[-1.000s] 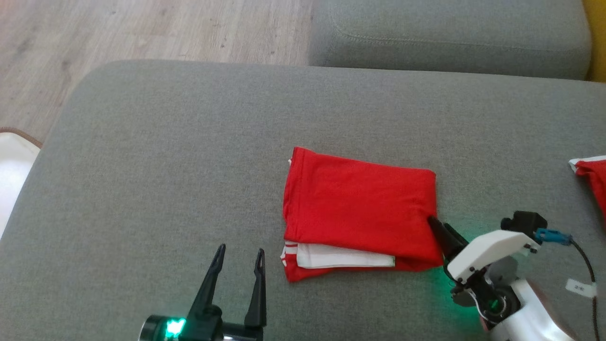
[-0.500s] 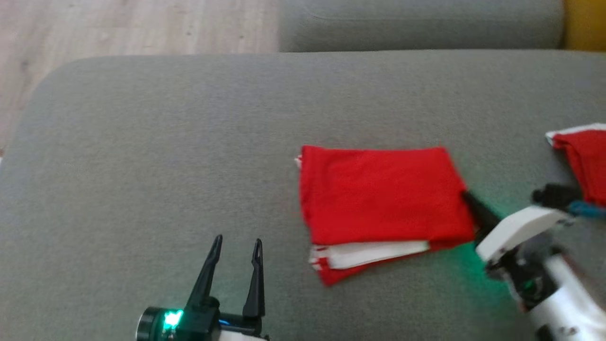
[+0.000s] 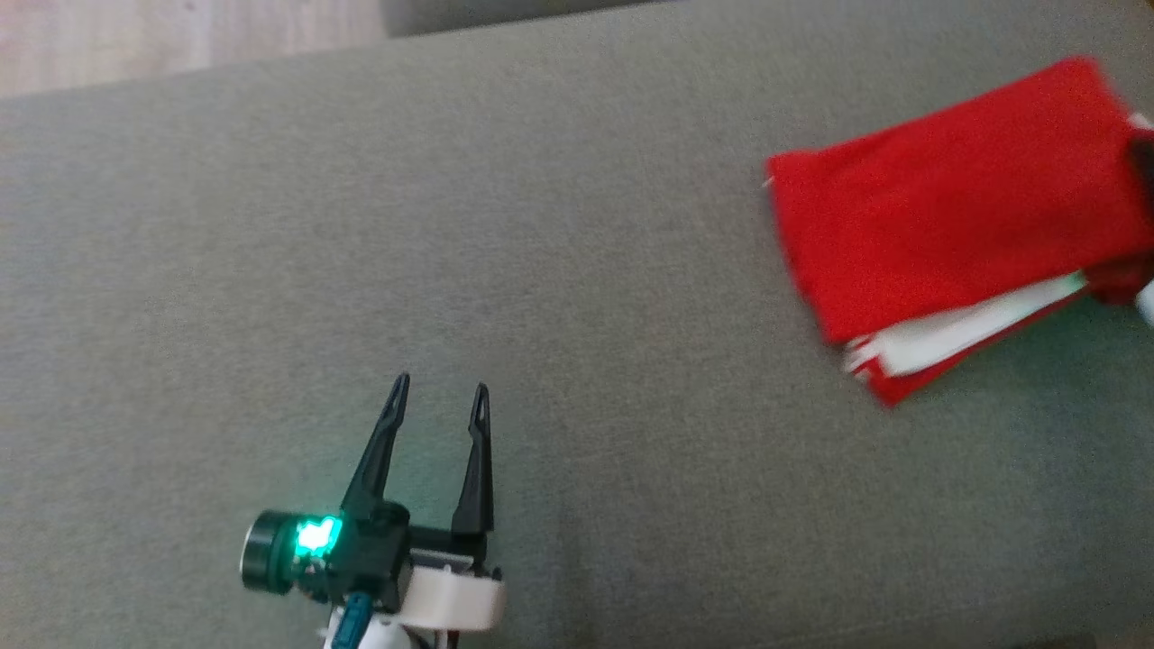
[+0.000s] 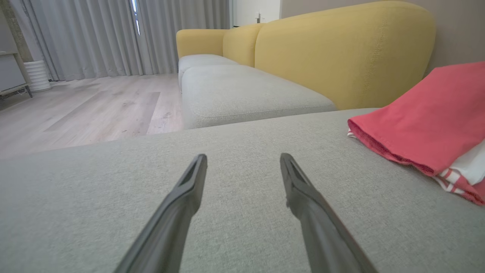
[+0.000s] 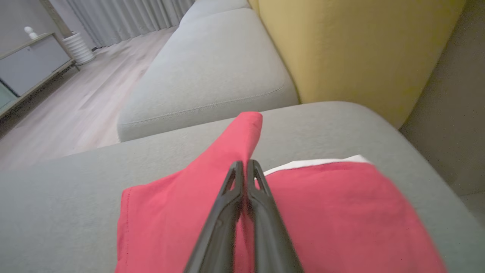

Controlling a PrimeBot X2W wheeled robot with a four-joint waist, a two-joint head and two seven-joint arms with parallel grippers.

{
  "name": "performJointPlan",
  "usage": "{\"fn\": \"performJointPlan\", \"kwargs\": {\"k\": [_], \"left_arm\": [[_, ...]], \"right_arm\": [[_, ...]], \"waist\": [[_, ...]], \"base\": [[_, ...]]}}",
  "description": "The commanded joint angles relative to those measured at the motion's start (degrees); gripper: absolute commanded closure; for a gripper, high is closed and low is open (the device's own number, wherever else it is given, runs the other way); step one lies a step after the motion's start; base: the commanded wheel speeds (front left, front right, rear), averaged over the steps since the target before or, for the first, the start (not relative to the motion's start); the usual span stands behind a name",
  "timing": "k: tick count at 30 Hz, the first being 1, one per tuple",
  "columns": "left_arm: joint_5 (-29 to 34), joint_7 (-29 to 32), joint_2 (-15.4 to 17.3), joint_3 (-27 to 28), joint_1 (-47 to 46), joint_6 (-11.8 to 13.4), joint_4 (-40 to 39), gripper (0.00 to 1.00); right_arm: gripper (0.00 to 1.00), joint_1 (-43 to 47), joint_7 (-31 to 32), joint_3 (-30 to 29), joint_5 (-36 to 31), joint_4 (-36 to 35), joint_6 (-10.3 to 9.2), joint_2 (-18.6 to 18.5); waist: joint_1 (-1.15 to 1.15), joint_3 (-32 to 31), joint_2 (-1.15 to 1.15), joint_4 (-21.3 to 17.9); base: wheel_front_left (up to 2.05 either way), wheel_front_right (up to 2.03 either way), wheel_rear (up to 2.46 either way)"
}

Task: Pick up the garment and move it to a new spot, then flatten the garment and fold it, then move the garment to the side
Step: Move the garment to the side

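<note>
Red garment (image 3: 947,207) blurred, right end cut by head view's edge, pinched fold hidden inside right hand (image 5: 245,163)

Red garment (image 3: 947,198) (white striped trim), grey cushion (image 3: 451,225), yellow sofa back (image 4: 341,49)

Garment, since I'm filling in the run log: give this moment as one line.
garment: red, folded, one edge raised off grey cushion | right gripper: shut on garment edge | left gripper: open, empty, over cushion

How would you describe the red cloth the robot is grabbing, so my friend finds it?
On the big grey sofa cushion before the yellow backrest, toward its right end, sits a folded red garment. Unlike the other red garment beside it, it is pinched by the shut right end effector.
</note>
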Motion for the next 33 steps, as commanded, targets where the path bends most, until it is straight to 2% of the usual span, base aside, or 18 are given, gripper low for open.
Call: {"fn": "performJointPlan", "kwargs": {"k": [1,4,7,8,9,16,23,33], "left_arm": [[0.70,-0.54,-0.42,1.84,-2.29,-0.43,-1.59,0.00],[1.19,-0.54,-0.42,2.06,-3.36,-0.78,-1.60,0.00],[1.20,-0.54,-0.42,2.17,-3.75,-0.93,-1.50,0.00],[1.05,-0.54,-0.42,2.17,-3.88,-1.04,-1.40,0.00],[0.88,-0.54,-0.42,2.15,-4.01,-1.12,-1.32,0.00],[-2.04,-0.54,-0.42,1.46,-4.05,-1.11,-0.46,0.00],[-4.96,-0.54,-0.42,1.33,-2.15,-0.32,-0.58,0.00],[-6.72,-0.54,-0.42,1.89,1.42,-0.07,-1.21,0.00]], "right_arm": [[1.00,-2.28,-0.45,-1.16,-0.60,-1.43,0.37,-3.86],[1.00,-4.82,-1.46,-3.06,-1.66,-0.09,0.37,-6.91],[1.00,-6.21,-2.00,-3.94,-2.96,1.08,0.37,-8.10],[0.95,-6.73,-2.27,-4.34,-3.63,1.72,0.37,-8.29],[0.00,-7.11,-2.62,-4.59,-4.28,2.20,0.37,-8.16],[0.00,-4.29,-6.63,-3.24,-8.58,3.19,0.37,-2.40],[0.00,4.92,-10.77,0.34,-10.06,1.89,0.37,5.24],[0.00,16.58,-21.42,4.25,-14.09,1.04,0.37,15.90]], "waist": [[-0.01,2.40,0.00,-1.99],[-0.01,3.60,0.00,-2.61],[-0.01,3.88,0.00,-2.87],[-0.01,3.97,0.00,-2.94],[-0.01,3.99,0.00,-2.97],[-0.01,0.59,0.00,-1.28],[-0.01,-5.14,0.00,2.74],[-0.01,-12.20,0.00,8.61]], "base": [[0.00,0.00,0.00],[0.00,0.00,0.00],[0.00,0.00,0.00],[0.00,0.00,0.00],[0.00,0.00,0.00],[0.00,0.00,0.00],[0.00,0.00,0.00],[0.00,0.00,0.00]]}}
